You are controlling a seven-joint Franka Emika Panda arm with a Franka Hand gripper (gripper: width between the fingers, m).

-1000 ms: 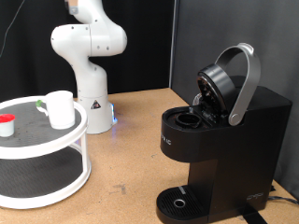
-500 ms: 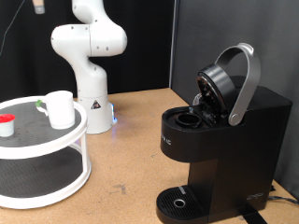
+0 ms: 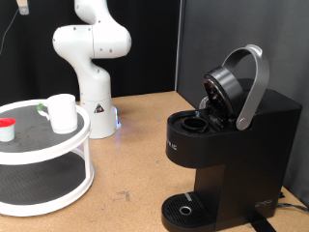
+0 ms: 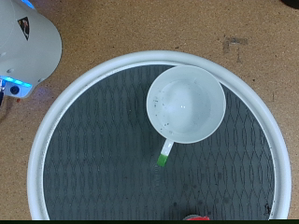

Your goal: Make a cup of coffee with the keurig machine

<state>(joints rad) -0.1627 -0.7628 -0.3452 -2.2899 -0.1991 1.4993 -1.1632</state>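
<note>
Pincer (image 3: pixel 20 9) high above cup (image 4: pixel 186 103), opening impossible to tell, nothing visibly held

The white arm (image 3: pixel 89 43) stands upright on its base, reaching up out of sight; only the gripper's tip is visible, at the top left edge.

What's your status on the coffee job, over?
Tool mostly out of frame, high above the cup. Cup empty, upright on the white tray beside a red-topped pod. Keurig machine lid open.
</note>
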